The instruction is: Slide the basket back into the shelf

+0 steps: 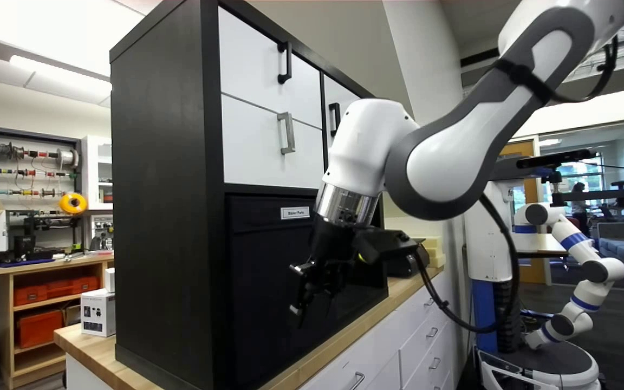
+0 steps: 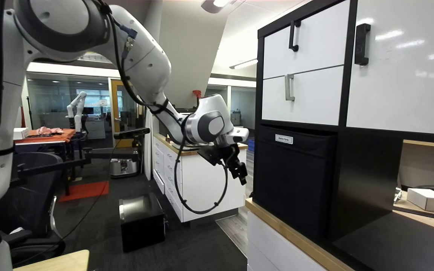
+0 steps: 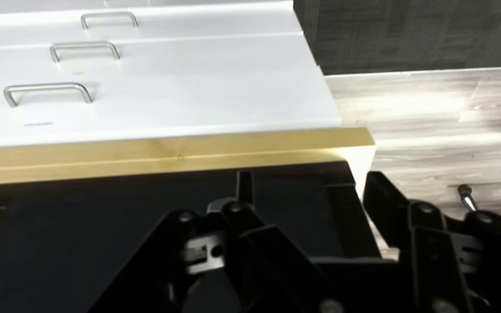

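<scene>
The basket is a large black bin with a flat front and a white label near its top edge. It sits in the lower compartment of the shelf, its front about level with the frame, in both exterior views [image 1: 260, 271] [image 2: 292, 180]. The shelf is a black cabinet [image 1: 160, 189] [image 2: 347, 75] with white drawer fronts above the basket. My gripper [image 1: 302, 303] [image 2: 242, 177] is open and empty, pointing down in front of the basket with a gap. In the wrist view, the open fingers [image 3: 309, 191] are over the dark basket front [image 3: 81, 234] and the shelf's edge [image 3: 355, 217].
A wooden counter edge [image 1: 344, 336] [image 3: 181, 148] runs under the shelf, with white drawers [image 3: 189, 91] and metal handles below. A black camera mount [image 1: 385, 244] and a looping cable [image 2: 202, 210] hang from my wrist. A second white robot [image 1: 583, 287] stands behind.
</scene>
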Available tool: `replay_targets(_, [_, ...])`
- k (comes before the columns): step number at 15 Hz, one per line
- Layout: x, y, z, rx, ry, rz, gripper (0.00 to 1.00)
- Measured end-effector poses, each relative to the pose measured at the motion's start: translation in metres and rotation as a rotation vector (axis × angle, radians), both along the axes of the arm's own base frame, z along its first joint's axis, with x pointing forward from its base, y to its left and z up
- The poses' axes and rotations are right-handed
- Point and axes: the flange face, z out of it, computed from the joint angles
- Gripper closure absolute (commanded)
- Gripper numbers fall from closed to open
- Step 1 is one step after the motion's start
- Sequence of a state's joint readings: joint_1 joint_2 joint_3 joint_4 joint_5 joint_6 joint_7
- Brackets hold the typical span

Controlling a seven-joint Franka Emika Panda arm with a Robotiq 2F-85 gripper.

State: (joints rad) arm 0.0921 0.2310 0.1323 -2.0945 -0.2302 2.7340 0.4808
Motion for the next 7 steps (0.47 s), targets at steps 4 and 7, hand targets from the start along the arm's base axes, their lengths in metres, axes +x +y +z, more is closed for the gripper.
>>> replay_targets(4, [-0.053,0.015,0.027,-0.005,0.130,-0.021,0.00])
replay_targets(7, [-0.088,0.020,0.043,-0.027,0.197,-0.023,0.00])
